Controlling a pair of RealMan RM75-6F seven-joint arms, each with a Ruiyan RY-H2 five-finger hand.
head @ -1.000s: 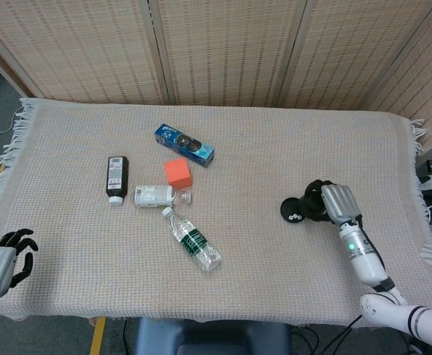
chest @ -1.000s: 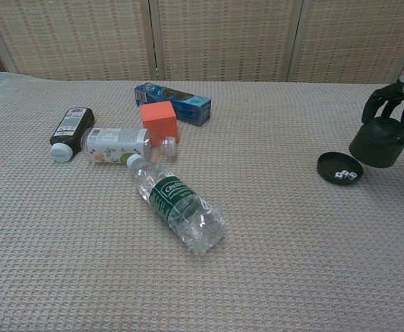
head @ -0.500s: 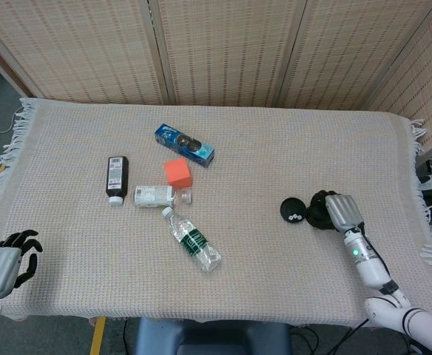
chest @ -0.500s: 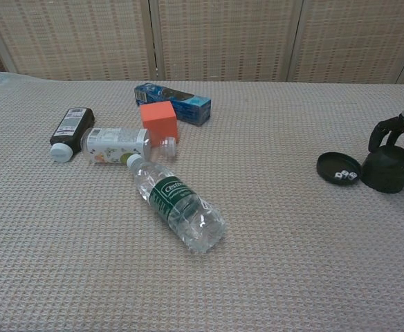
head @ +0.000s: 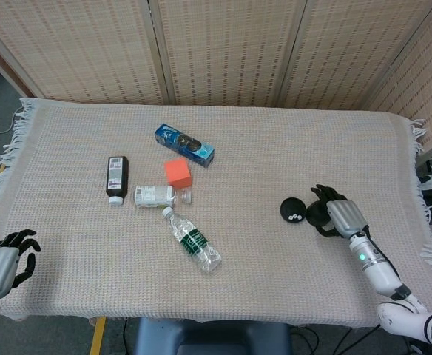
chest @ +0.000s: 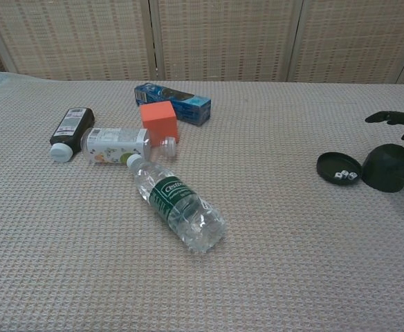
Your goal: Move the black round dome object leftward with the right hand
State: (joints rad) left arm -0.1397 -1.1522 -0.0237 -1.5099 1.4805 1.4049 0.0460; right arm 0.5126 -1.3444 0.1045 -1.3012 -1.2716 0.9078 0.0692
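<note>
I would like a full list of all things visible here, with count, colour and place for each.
black dome: 1, black, right side of table, standing beside the dish
round dish: 1, black, holding small white dice, left of the dome
water bottle: 1, clear with green label, lying at centre-left
white-labelled bottle: 1, clear, lying beside the cube
dark bottle: 1, dark with white cap, lying far left
cube: 1, orange, before the blue box
box: 1, blue, rear centre
cloth: 1, beige, covering the table
left hand: black fingers, near-left edge, empty
right hand: open above the dome
</note>
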